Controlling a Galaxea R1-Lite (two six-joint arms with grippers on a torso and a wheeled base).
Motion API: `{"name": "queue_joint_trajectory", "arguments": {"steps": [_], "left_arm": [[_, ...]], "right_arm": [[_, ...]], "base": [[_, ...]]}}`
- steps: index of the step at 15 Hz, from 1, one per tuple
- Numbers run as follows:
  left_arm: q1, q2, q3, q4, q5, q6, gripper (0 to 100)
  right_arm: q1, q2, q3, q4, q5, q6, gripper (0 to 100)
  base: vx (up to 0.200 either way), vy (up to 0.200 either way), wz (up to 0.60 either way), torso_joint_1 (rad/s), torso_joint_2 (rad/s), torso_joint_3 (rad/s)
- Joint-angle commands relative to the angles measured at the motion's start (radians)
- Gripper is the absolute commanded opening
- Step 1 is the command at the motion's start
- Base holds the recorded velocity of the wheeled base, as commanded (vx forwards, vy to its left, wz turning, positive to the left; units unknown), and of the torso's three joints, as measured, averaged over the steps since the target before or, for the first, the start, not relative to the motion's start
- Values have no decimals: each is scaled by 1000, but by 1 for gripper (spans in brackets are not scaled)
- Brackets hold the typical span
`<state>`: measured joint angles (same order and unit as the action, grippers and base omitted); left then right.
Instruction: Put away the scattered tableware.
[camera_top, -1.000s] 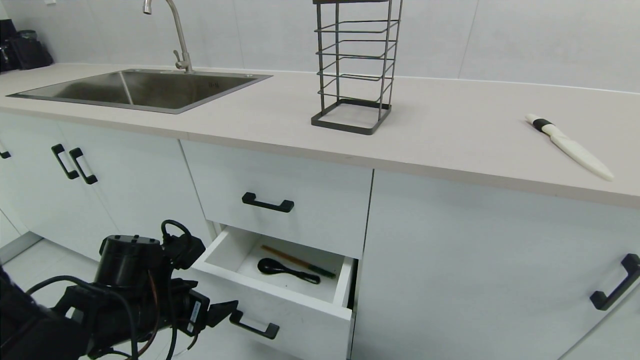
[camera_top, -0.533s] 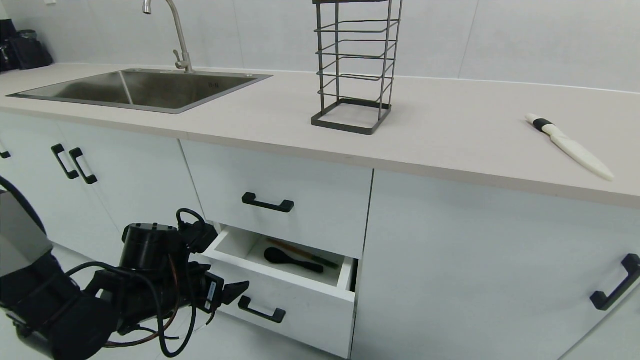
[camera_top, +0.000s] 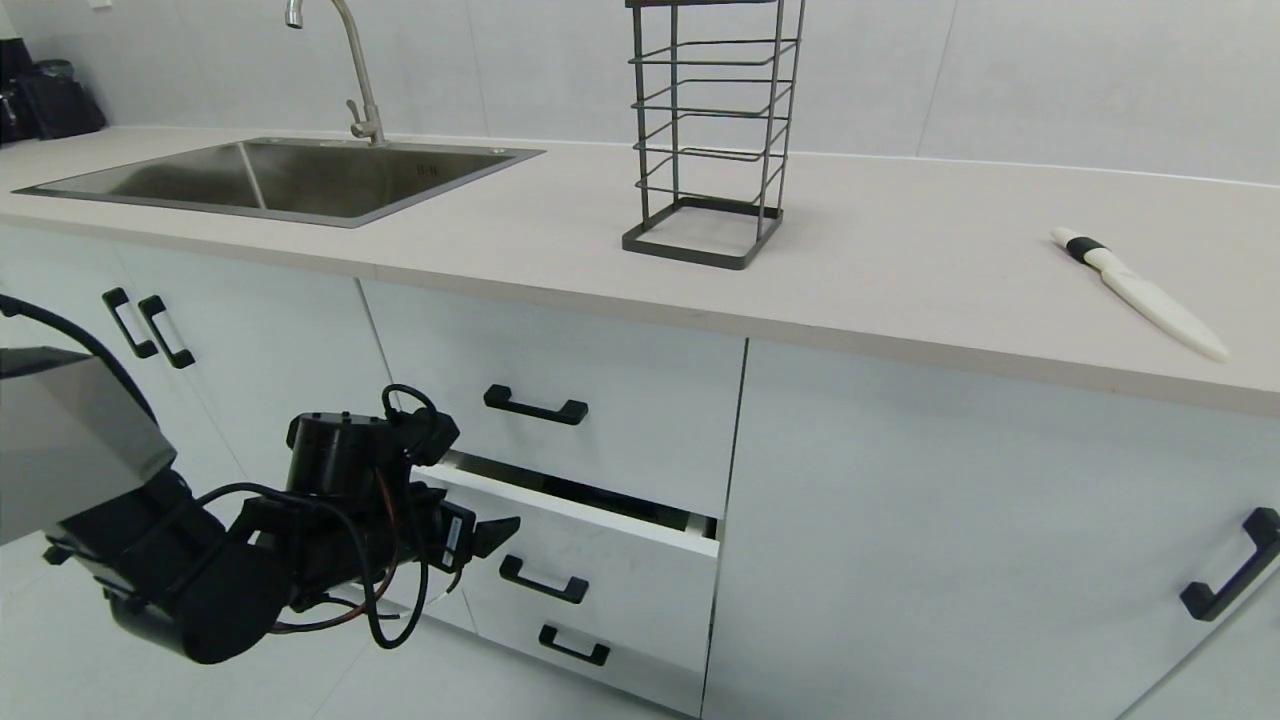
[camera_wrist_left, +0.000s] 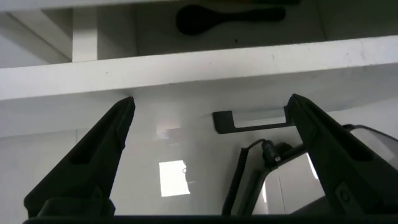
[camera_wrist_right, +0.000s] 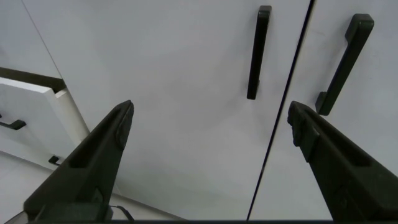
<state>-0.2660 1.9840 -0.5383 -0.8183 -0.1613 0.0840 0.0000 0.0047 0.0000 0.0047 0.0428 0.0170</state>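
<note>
The long pale beige worktop (camera_top: 900, 260) is carrying almost nothing that belongs to the task. On it the steel sink (camera_top: 300, 175) and the tall dark wire rack (camera_top: 712, 130) are standing, and they are not tableware.

Below the worktop, the white middle drawer with the black bar handle (camera_top: 620, 560) is standing open by only a narrow gap. It is almost shut, so the putting-away part for its contents is looking nearly finished.

The left gripper (camera_top: 498, 530) is hovering just in front of this drawer's face, beside the handle. Its jaws are spread wide and it is grasping nothing. I cannot tell whether a finger is touching the front panel.

The right gripper (camera_wrist_right: 210, 109) is facing the plain white cabinet doors (camera_wrist_right: 186, 93). It is also spread and carrying nothing.

The white knife with a black band near its handle (camera_top: 1135, 292) is lying flat on the worktop, far to the right and well apart from the rack. I am judging this as the piece left to put away.

The black spoon (camera_wrist_left: 227, 14) is lying inside the drawer, behind its front, so this piece is already stored.
</note>
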Motion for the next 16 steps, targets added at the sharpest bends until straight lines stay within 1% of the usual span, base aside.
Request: {"name": "queue_joint_trajectory", "arguments": {"steps": [1, 3, 4, 5, 6, 10, 12, 14, 16], "left_arm": [[1, 36, -37, -1, 0, 0, 100], [1, 62, -74, -13, 0, 0, 100], [1, 75, -83, -36, 0, 0, 100], [1, 75, -83, -36, 0, 0, 100], [1, 81, -84, -64, 0, 0, 100], [1, 75, -71, -64, 2, -3, 100], [2, -2, 21, -73, 3, -4, 100], [1, -146, 121, -78, 3, -4, 100], [8, -266, 193, -76, 3, -3, 100]], "right_arm": [[0, 1, 0, 0, 0, 0, 100], [0, 1, 0, 0, 0, 0, 100], [0, 1, 0, 0, 0, 0, 100], [0, 1, 0, 0, 0, 0, 100], [0, 1, 0, 0, 0, 0, 100], [0, 1, 0, 0, 0, 0, 100], [0, 1, 0, 0, 0, 0, 100], [0, 1, 0, 0, 0, 0, 100], [0, 1, 0, 0, 0, 0, 100]], "base": [[0, 0, 0, 0, 0, 0], [0, 0, 0, 0, 0, 0], [0, 0, 0, 0, 0, 0], [0, 0, 0, 0, 0, 0], [0, 0, 0, 0, 0, 0], [0, 0, 0, 0, 0, 0], [0, 0, 0, 0, 0, 0], [0, 0, 0, 0, 0, 0], [0, 0, 0, 0, 0, 0]]}}
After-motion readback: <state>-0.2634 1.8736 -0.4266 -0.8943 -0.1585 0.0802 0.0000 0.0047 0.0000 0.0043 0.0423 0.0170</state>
